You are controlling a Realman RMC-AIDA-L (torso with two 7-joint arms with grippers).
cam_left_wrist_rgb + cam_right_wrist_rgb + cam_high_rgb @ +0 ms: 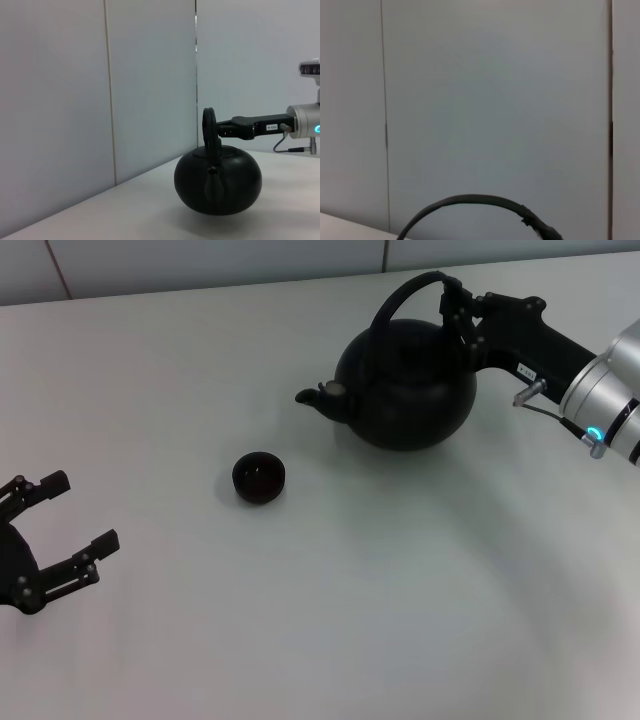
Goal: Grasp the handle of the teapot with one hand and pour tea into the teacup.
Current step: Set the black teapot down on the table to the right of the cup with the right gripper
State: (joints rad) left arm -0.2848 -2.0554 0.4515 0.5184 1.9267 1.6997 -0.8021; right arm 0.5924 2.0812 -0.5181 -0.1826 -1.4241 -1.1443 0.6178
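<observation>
Black teapot (405, 385) at upper right, my right gripper (458, 312) apparently clamped on its handle (400, 298); off-centre hold risks swinging, spilling before the teacup (259, 477) at centre-left; left gripper (62, 530) open, idle.

Silver right arm (612, 390) with blue light, black fingers (458, 302), thin cable

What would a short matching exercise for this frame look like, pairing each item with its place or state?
Items:
1. large round matte-black teapot
2. small low black teacup
3. left tool
4. right tool

States:
A. open, idle at the table's near left
B. at the arched black handle
C. spout pointing toward the robot's left
D. standing alone, nearer than the spout

Pairs: 1-C, 2-D, 3-A, 4-B
</observation>
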